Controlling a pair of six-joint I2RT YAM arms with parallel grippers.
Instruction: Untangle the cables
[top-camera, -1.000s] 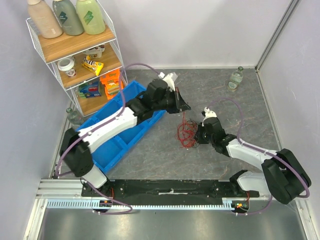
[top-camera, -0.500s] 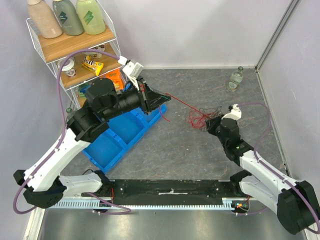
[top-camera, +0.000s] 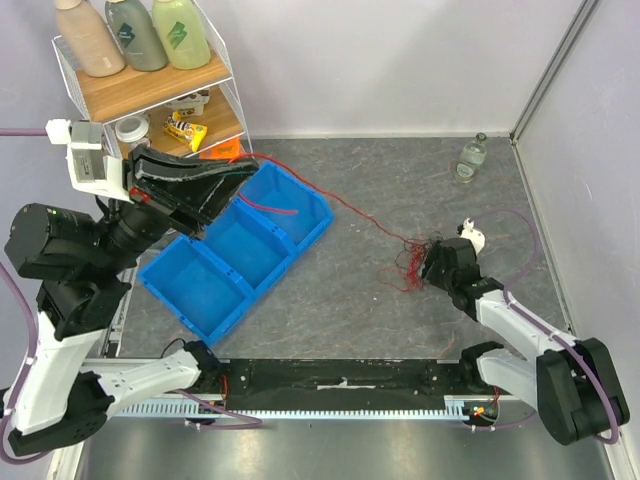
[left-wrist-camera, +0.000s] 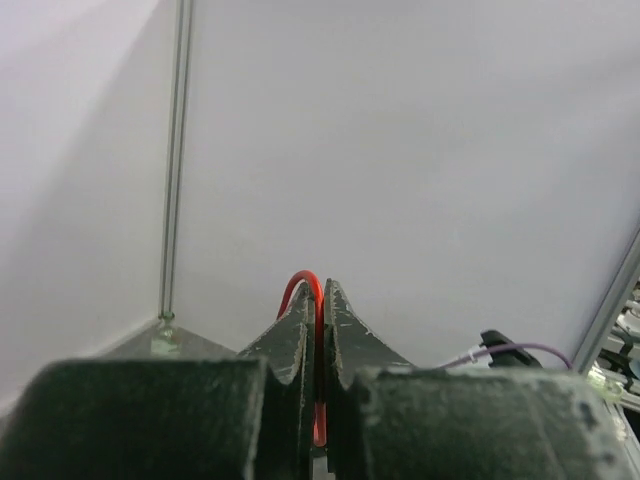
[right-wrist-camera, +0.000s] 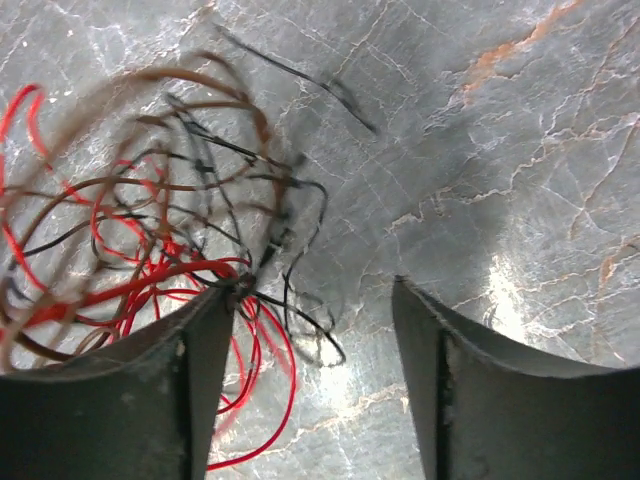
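Observation:
The cables (top-camera: 410, 255) lie as a loose bunch of thin red, black and brownish wires on the grey floor, and they fill the left of the right wrist view (right-wrist-camera: 150, 250). One red cable (top-camera: 330, 200) runs taut from the bunch up over the bin to my left gripper (top-camera: 240, 168), which is raised high at the left. In the left wrist view that gripper (left-wrist-camera: 322, 290) is shut on the red cable (left-wrist-camera: 303, 281), which loops over its tips. My right gripper (top-camera: 432, 262) sits low beside the bunch. It is open (right-wrist-camera: 315, 290), and its left finger (right-wrist-camera: 195, 380) touches the wires.
A blue divided bin (top-camera: 200, 290) lies under the left arm and the taut cable. A wire shelf (top-camera: 150, 100) with bottles and packets stands at the back left. A glass bottle (top-camera: 472, 157) stands in the back right corner. Walls close in on both sides.
My left arm swung up and to the left, drawing the red cable out of the bunch over the bin. My right gripper opened and let go of the bunch.

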